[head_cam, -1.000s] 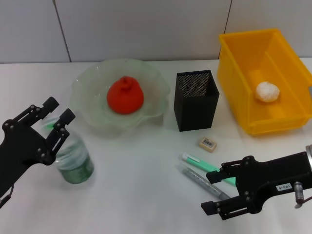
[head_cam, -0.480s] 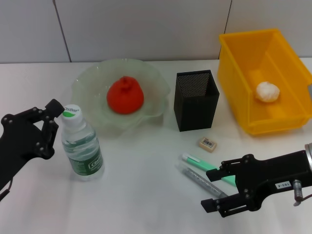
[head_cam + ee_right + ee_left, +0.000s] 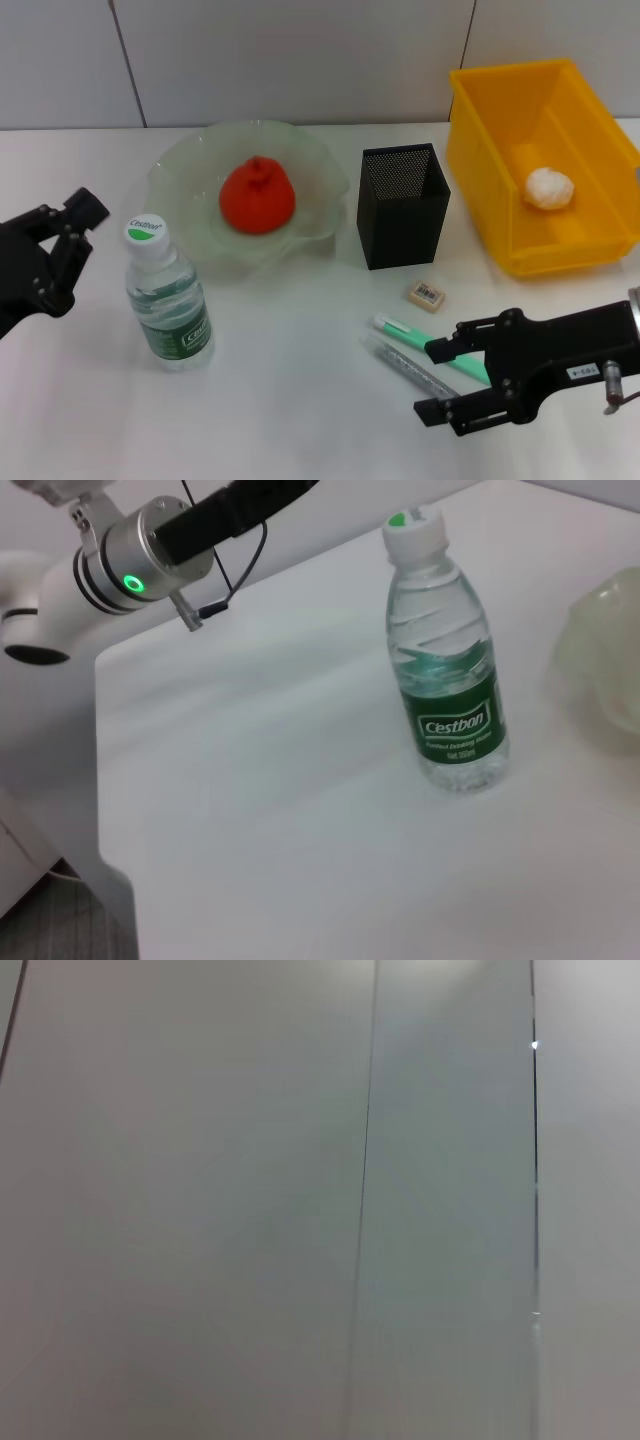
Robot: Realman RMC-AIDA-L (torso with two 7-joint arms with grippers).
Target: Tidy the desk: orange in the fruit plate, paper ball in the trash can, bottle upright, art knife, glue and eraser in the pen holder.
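Note:
The bottle (image 3: 168, 300) stands upright on the table; it also shows in the right wrist view (image 3: 447, 670). My left gripper (image 3: 76, 228) is open, to its left and apart from it. The orange (image 3: 257, 196) lies in the fruit plate (image 3: 180, 165). The paper ball (image 3: 549, 188) lies in the trash can (image 3: 500, 80). The eraser (image 3: 426, 294) lies in front of the pen holder (image 3: 402, 205). A green pen-shaped item (image 3: 420, 343) and a clear grey tube (image 3: 405, 368) lie side by side. My right gripper (image 3: 445, 382) is open at their near end.
The table's left edge and the left arm (image 3: 150, 545) show in the right wrist view, with the fruit plate's rim (image 3: 605, 650). The left wrist view shows only a grey panelled wall (image 3: 300, 1210). A wall runs behind the table.
My left gripper let go of the bottle and drew back to the left. The bottle now stands upright and still. My right gripper has barely moved.

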